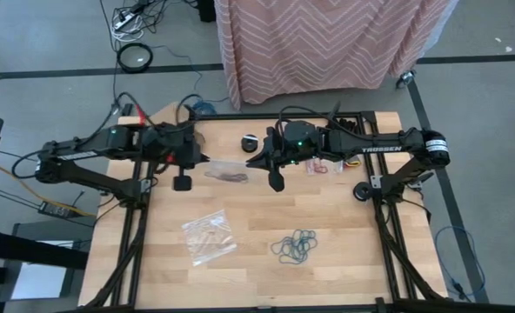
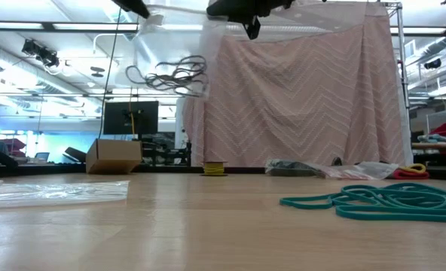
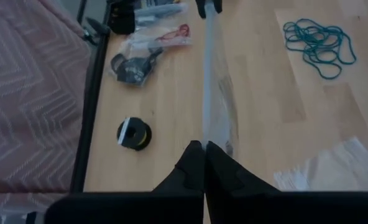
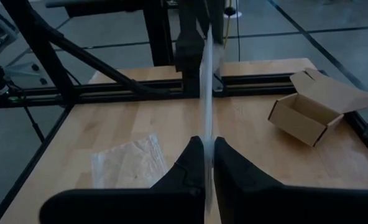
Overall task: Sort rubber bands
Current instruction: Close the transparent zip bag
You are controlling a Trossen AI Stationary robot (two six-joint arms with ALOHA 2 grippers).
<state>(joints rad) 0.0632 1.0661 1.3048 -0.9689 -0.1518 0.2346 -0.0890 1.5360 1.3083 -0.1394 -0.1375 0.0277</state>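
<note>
Both grippers pinch one clear bag, stretched taut above the counter's far middle.

We judge the step as passing the clear plastic bag (image 1: 229, 174) of brown rubber bands (image 2: 170, 76) from the left gripper to the right: we should keep the right pinch firm and open the left gripper so the loops stay inside the bag. Left gripper (image 3: 204, 151) is clamped tight on one edge of the bag; right gripper (image 4: 209, 146) is likewise clamped on the opposite edge, film edge-on between them. Teal rubber bands (image 1: 295, 246) lie loose near the counter's near-right middle. A second crinkly bag (image 1: 209, 235) lies flat toward the near-left. Red bands in a bag (image 3: 165, 36) and a small black disc (image 1: 250, 142) sit by the far edge. A tear or slip is the risk.
</note>
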